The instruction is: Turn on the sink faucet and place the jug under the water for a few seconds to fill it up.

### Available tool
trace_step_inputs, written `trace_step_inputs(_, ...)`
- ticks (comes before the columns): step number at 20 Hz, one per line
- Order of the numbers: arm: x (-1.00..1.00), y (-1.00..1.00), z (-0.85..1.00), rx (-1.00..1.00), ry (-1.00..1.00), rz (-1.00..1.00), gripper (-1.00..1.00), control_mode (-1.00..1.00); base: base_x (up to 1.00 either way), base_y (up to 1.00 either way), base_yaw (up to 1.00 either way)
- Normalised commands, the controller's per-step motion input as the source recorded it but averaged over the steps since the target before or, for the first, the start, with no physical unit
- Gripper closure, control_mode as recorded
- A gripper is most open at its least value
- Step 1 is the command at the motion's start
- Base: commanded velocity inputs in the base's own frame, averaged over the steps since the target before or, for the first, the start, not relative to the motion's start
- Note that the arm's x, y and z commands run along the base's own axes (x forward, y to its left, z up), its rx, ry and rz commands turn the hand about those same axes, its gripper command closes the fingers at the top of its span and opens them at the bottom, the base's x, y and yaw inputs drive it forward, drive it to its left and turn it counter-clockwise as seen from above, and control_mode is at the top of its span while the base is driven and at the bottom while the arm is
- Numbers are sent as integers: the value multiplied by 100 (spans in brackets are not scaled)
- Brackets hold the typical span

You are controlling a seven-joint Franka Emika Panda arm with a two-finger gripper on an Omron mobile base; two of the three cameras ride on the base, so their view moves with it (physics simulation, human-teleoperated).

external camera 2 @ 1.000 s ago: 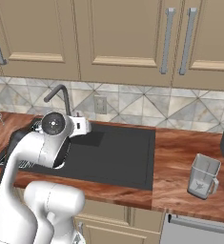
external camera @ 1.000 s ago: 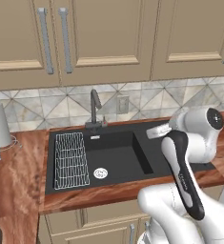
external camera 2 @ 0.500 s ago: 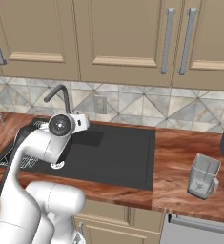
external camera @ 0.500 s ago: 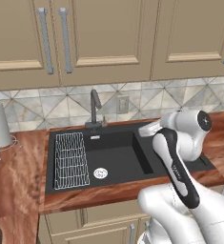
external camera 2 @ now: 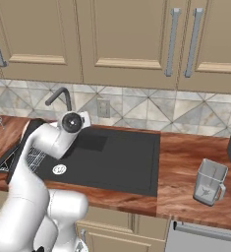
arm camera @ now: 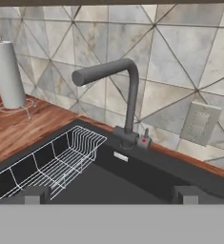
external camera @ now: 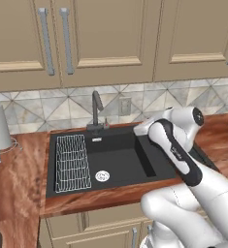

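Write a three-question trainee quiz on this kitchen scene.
1. True or false: water runs from the sink faucet.
2. Where does the jug stand? A) in the sink B) on the wooden counter right of the sink C) in the wire rack
3. Fill in: the gripper has its jaws ____.

Key: 1 false; 2 B; 3 open.
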Motion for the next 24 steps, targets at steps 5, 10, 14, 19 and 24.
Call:
trace_step_inputs(5, 29, 19, -2, 0, 0, 9, -100, -100, 0, 0, 0)
trace_step_inputs(10, 14, 14, -21, 0, -8, 5, -100, -100, 0, 0, 0)
trace_step_inputs(14, 1, 1, -39, 5, -16, 1, -100, -100, 0, 0, 0)
trace_step_inputs(19, 12, 0, -34, 9, -13, 0, -100, -100, 0, 0, 0)
trace_step_inputs(24, 29, 0, -4, 13, -1, 0, -100, -100, 0, 0, 0)
